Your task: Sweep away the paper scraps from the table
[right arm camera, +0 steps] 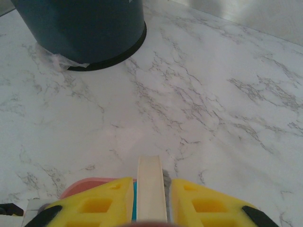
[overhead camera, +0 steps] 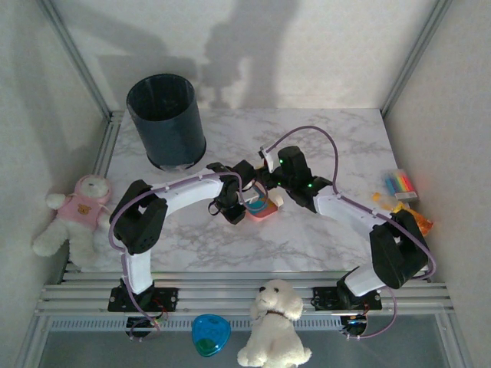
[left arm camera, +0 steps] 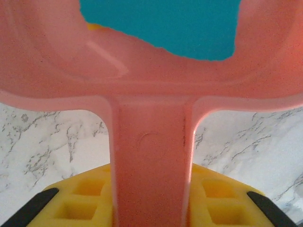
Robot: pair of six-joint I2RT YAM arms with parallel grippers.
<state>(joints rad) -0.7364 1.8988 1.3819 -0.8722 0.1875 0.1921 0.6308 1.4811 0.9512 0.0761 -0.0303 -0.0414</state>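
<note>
My left gripper (left arm camera: 150, 189) is shut on the handle of a pink dustpan (left arm camera: 151, 94), which it holds just above the marble table (left arm camera: 42, 142). Teal paper scraps (left arm camera: 161, 26) lie in the pan, with a bit of orange-yellow paper at their left edge. In the top view the left gripper (overhead camera: 234, 205) and the dustpan (overhead camera: 262, 208) are at the table's middle. Right beside the pan, my right gripper (overhead camera: 274, 190) is shut on a cream brush handle (right arm camera: 151, 184). The right wrist view has the right gripper (right arm camera: 151, 182) over bare table (right arm camera: 199, 104), with the pan's pink rim (right arm camera: 83, 184) at its lower left.
A dark round bin (overhead camera: 166, 121) stands at the back left of the table (overhead camera: 322, 238). A striped block (overhead camera: 399, 184) and an orange-yellow toy (overhead camera: 414, 221) lie at the right edge. A teddy bear (overhead camera: 77, 215) sits off the left side, and a white plush dog (overhead camera: 274, 322) and a blue item (overhead camera: 210, 334) lie in front.
</note>
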